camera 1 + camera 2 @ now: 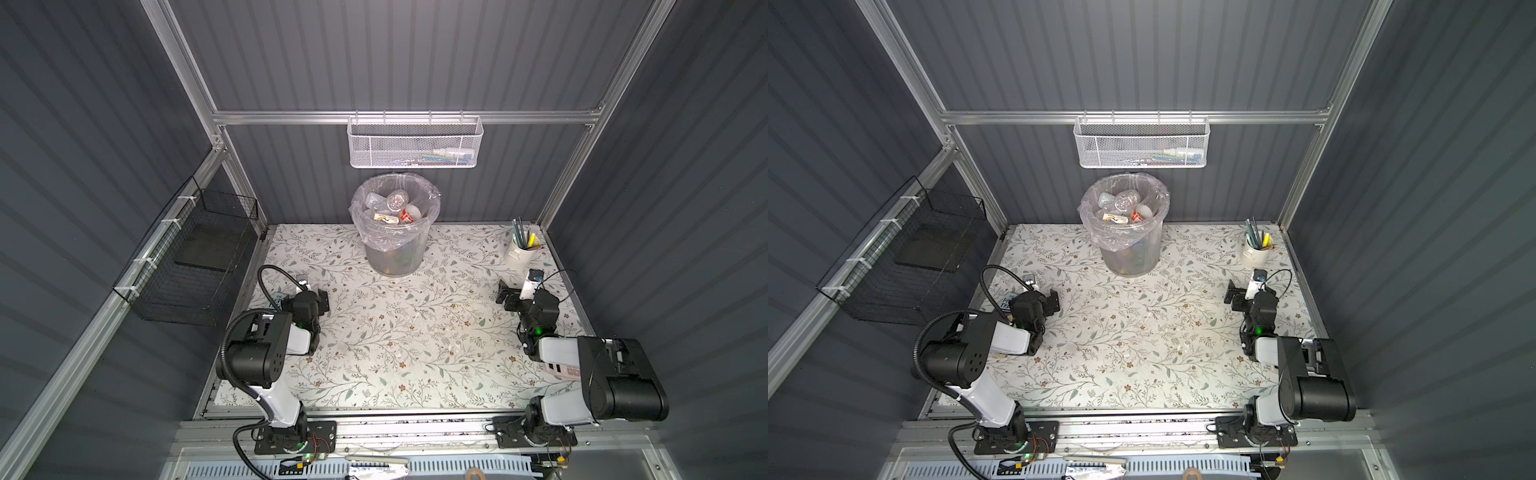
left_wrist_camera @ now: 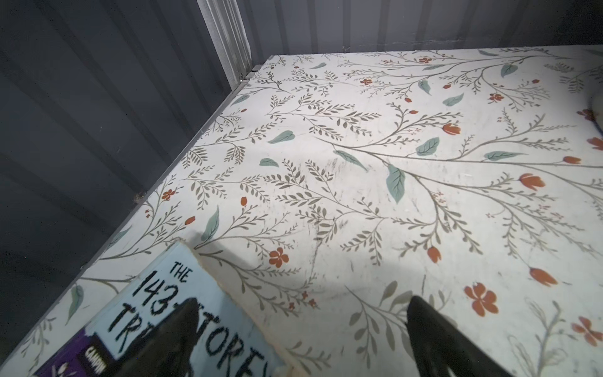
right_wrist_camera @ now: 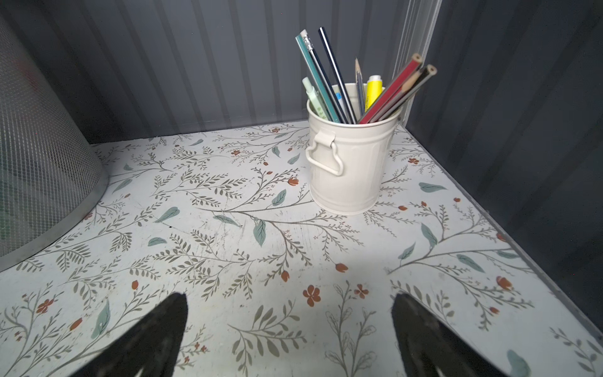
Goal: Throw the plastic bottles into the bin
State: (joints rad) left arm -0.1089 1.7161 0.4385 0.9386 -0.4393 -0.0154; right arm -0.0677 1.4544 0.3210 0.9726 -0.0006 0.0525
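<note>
Filling of the round grey mesh bin (image 1: pixel 392 259) is judged complete, or nearly so.
The small clear plastic bottles (image 1: pixel 397 202) are seen heaped inside it, within its clear bag, at the back of the floral-patterned table (image 1: pixel 415 332); no bottle is seen left on the table in any view. The left black gripper (image 2: pixel 303 300) and the right black gripper (image 3: pixel 290 295) are both spread wide, nothing held, each poised low over the table.
</note>
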